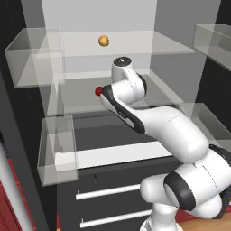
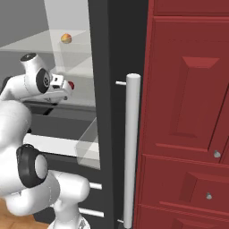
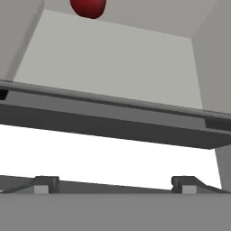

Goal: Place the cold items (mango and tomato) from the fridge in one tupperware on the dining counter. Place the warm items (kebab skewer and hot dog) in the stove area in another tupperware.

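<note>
An orange-yellow mango [image 1: 103, 40] rests on the upper glass shelf of the open fridge, also seen as the mango [image 2: 66, 37] from the right base. A red tomato [image 1: 98, 91] lies on the middle shelf, just past my hand. The hand view puts the tomato [image 3: 88, 7] at the top edge, ahead of the gripper [image 3: 115, 184] and apart from it. Both fingertips [image 3: 46, 182] stand wide apart with nothing between them, so the gripper is open. My gripper [image 2: 67, 89] reaches into the fridge at middle-shelf height, close beside the tomato [image 2: 71, 85].
Clear door bins [image 1: 56, 151] hang on the left and right [image 1: 212, 40] of the fridge opening. A white drawer front [image 1: 117, 153] and dark drawers lie below the shelf. A tall grey handle [image 2: 132, 147] and red cabinets [image 2: 188, 112] stand to the right.
</note>
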Controlling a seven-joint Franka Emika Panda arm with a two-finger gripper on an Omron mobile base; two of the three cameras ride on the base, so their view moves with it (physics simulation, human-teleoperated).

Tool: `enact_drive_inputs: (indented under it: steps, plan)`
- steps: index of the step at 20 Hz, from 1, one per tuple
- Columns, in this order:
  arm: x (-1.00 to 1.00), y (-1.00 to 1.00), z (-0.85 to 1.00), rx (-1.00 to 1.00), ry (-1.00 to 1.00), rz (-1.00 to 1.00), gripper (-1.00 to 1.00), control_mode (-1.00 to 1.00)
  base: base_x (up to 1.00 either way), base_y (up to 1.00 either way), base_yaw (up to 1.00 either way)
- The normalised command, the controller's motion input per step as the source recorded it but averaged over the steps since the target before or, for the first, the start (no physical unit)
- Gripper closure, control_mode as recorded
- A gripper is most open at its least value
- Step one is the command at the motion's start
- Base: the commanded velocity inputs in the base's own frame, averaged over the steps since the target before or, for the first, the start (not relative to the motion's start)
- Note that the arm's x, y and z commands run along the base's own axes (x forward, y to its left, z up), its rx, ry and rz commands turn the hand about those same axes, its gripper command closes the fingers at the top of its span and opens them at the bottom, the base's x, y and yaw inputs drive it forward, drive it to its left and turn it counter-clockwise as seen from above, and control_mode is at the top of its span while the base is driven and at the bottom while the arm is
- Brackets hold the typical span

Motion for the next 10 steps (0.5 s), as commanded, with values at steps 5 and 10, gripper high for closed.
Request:
enact_drive_inputs:
  steps: [5,10]
  plan:
    - [0.49,0.25,0.03,-0.03,0.05,-0.02,-1.00,-1.00,0.00,0.00,0.00]
    - [0.48,0.02,0.00,0.00,-0.02,0.00,-1.00,-1.00,0.00,0.00,0.00]
